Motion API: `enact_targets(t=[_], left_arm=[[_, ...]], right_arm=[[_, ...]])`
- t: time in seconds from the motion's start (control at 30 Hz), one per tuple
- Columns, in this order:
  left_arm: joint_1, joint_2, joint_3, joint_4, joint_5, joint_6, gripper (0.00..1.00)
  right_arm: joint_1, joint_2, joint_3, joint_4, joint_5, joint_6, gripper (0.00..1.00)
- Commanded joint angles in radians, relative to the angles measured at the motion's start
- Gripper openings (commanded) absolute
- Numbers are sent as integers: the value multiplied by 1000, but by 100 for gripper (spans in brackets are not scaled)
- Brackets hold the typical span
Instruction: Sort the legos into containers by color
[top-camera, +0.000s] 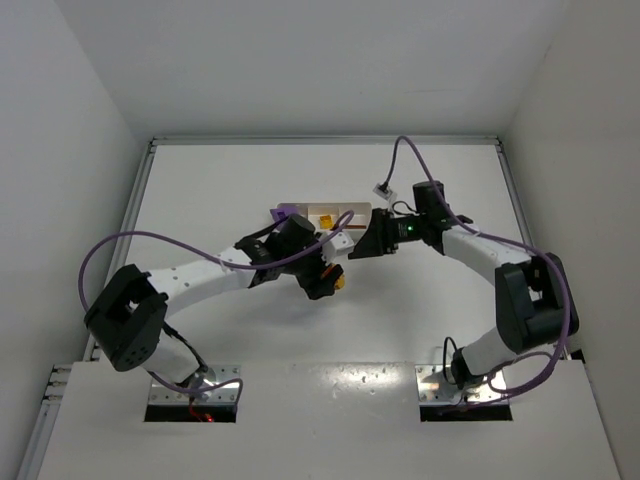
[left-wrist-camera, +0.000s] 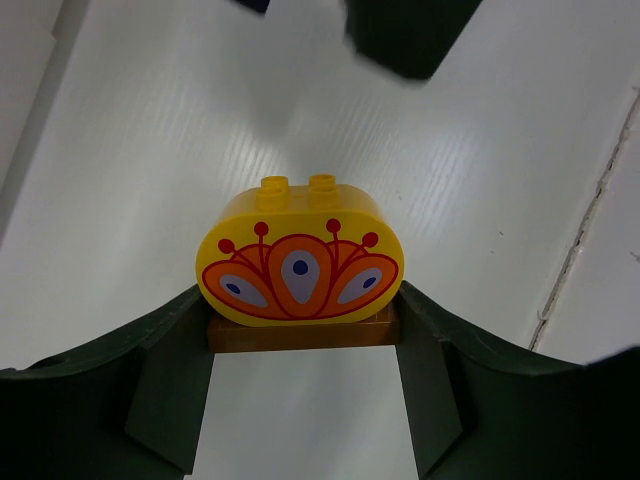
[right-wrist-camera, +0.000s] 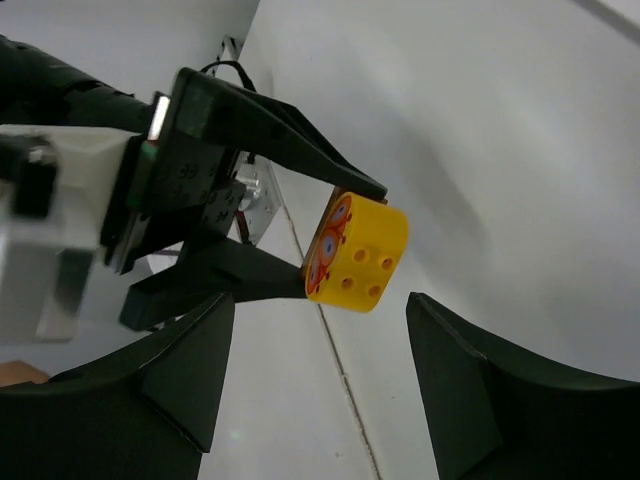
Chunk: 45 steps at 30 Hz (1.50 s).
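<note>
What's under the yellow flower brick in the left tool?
A thin brown piece lies along the lower edge of the yellow brick, between the fingers of the left tool. The brick hides the rest of it.

A white tabletop (top-camera: 400, 320) sits centre frame, boxed in by a plain white left wall (top-camera: 60, 150), back wall (top-camera: 320, 60) and right wall (top-camera: 590, 150). A pale panel (top-camera: 330, 420) spans the bottom edge. Light is soft and even.
</note>
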Motion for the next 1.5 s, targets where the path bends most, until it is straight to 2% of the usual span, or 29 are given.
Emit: enact_targets(t=[0.0,0.43,0.57,0.67,0.7,0.77,0.8,0.83,1.2,1.33,1.47], left_arm=[[-19,-20,53,36,-11,13,45],[-46,10,134,27,-11,3,45],[-47,10,134,27,-11,-6,45],[-47,10,134,27,-31,-7,45],[-47,10,134,27,-31,-7,45],[-47,10,114,27,-41,-7,45],[-47,10,114,27,-51,-7,45],[-47,1,97,27,-51,-7,45],[-37,-71,-81,7,-61,59,45],[-14,-93,-92,-2,-61,69,45],[58,-102,-40,-3,-61,33,45]], right_arm=[[29,50,49,3,-41,-24,70],[92,162,125,-34,-67,-57,70],[114,171,135,-46,-78,-66,65],[114,182,135,-46,-89,-67,45],[114,182,135,-46,-99,-67,27],[114,182,135,-46,-109,-67,14],[114,182,144,-55,-109,-67,3],[102,182,144,-55,-118,-76,1],[-59,80,165,-100,-87,-105,0],[-104,70,203,-164,-37,-168,0],[-124,47,214,-183,64,-197,0]])
